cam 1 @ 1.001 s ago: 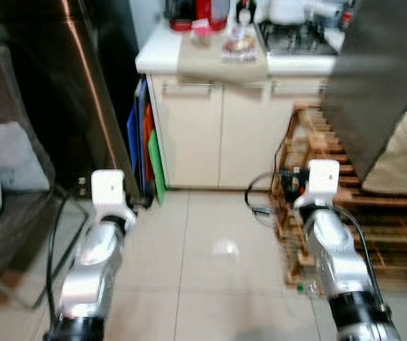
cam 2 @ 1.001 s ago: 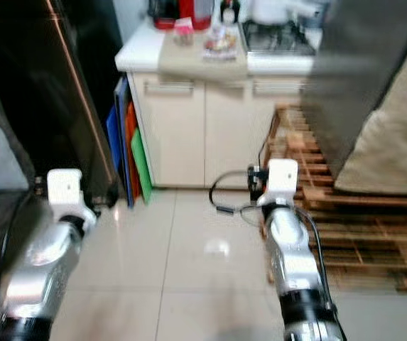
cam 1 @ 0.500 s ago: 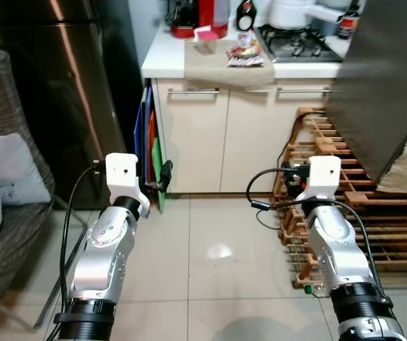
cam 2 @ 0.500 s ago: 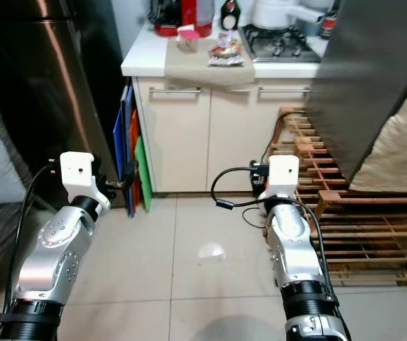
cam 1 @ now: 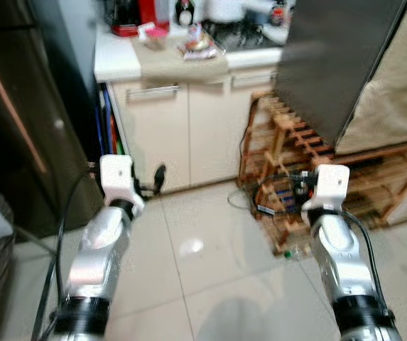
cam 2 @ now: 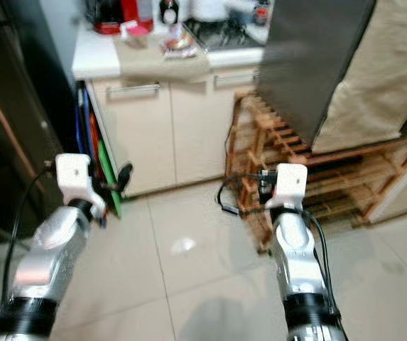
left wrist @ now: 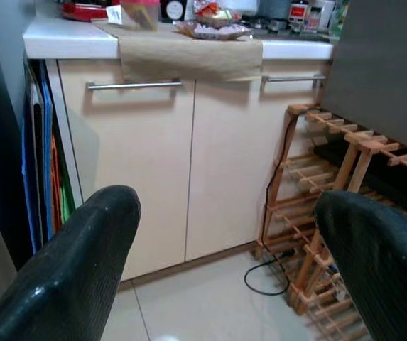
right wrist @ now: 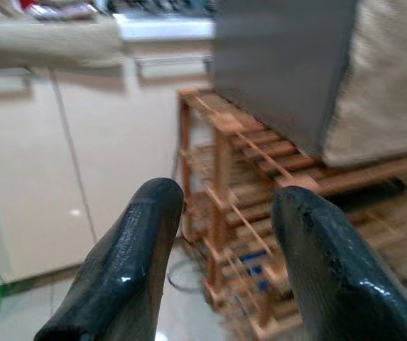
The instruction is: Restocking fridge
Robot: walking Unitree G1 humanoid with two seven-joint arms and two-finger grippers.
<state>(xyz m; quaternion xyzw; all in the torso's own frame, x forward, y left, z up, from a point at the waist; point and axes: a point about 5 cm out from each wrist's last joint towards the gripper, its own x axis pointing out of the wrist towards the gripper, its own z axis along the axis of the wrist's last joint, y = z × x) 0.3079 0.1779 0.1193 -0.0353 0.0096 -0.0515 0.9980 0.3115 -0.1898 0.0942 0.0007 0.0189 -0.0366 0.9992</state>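
Note:
The tall dark fridge (cam 1: 11,121) stands at the left with its door closed. Both silver arms reach forward over the tiled floor (cam 1: 210,263). My left gripper (left wrist: 228,213) is open with nothing between its black fingers (left wrist: 82,270); it faces the cream cabinet doors (left wrist: 153,177). My right gripper (right wrist: 228,199) is open too, empty, and faces the wooden rack (right wrist: 239,163). In the left eye view the left gripper (cam 1: 158,176) is in front of the cabinet and the right wrist is by the rack.
A white counter (cam 1: 114,60) carries a red appliance (cam 1: 126,15), a snack packet (cam 1: 197,48), bottles and a stove (cam 1: 249,30). Coloured boards (cam 1: 111,128) lean beside the cabinet. A grey appliance (cam 1: 331,64) under beige cloth (cam 1: 395,78) sits on the rack (cam 1: 288,156). Cables (cam 1: 249,202) trail on the floor.
The whole picture has shifted left and blurred a little: the camera has swung to the right. Both arms stay stretched forward with their grippers open and empty.

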